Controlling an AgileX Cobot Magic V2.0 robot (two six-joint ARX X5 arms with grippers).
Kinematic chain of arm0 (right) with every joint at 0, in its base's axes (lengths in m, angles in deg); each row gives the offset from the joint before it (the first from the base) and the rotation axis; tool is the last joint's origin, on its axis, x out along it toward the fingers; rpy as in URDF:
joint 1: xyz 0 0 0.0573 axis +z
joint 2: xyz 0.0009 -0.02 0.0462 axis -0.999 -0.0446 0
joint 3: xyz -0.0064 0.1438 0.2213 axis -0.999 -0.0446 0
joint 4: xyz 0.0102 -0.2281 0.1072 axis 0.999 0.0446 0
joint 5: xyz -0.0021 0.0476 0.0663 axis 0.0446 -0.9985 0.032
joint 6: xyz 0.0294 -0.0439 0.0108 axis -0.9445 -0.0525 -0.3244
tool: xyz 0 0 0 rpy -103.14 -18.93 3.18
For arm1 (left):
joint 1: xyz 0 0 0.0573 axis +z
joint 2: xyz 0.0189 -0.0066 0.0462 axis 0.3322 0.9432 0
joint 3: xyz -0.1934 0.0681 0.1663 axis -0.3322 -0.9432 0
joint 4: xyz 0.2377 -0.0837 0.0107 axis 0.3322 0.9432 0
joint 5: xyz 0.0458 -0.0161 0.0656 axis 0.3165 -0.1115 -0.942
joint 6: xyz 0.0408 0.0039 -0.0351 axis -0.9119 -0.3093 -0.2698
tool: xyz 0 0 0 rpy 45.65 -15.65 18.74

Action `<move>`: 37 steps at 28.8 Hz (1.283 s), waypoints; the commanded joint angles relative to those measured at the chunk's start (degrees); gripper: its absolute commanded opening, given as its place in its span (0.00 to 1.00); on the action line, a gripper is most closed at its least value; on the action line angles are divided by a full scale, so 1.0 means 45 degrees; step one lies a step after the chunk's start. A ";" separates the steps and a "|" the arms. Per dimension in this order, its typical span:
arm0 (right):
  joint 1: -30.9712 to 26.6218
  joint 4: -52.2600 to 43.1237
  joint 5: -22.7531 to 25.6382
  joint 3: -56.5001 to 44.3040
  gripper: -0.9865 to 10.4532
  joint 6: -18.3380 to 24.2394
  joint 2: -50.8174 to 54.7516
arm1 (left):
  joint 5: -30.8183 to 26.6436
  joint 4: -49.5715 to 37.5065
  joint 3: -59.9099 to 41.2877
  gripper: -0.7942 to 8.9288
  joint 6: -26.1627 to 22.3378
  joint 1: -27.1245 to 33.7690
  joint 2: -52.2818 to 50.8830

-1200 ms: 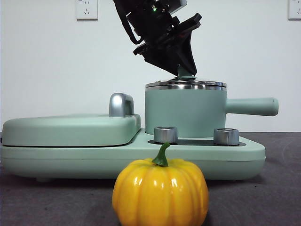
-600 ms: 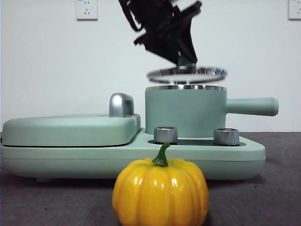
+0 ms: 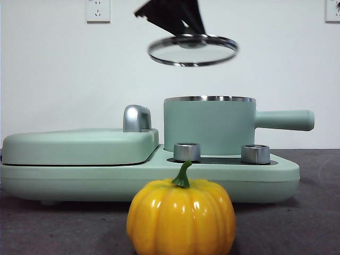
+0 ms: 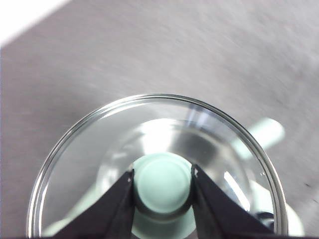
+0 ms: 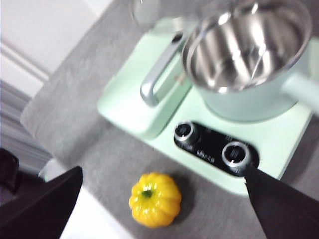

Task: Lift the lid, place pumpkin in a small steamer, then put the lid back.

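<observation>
Glass lid held in the air by my left gripper, well above the open steamer.

My left fingers are clamped on either side of the lid's mint-green knob, with the steel-rimmed disc spreading out all round them and tilted a little in the front view. I see my right gripper spread wide with nothing between its fingers, hanging high over the table; the pumpkin sits on the grey cloth between them in that view, apart from both, and the steamer's bare steel inside shows beyond, next to the griddle cover's handle and behind the two knobs.
</observation>
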 commanded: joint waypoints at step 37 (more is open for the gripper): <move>0.9462 0.0306 0.6329 0.3458 0.54 -0.2249 -1.1978 | 0.0049 0.0053 0.0539 0.10 0.0121 0.6309 -0.1117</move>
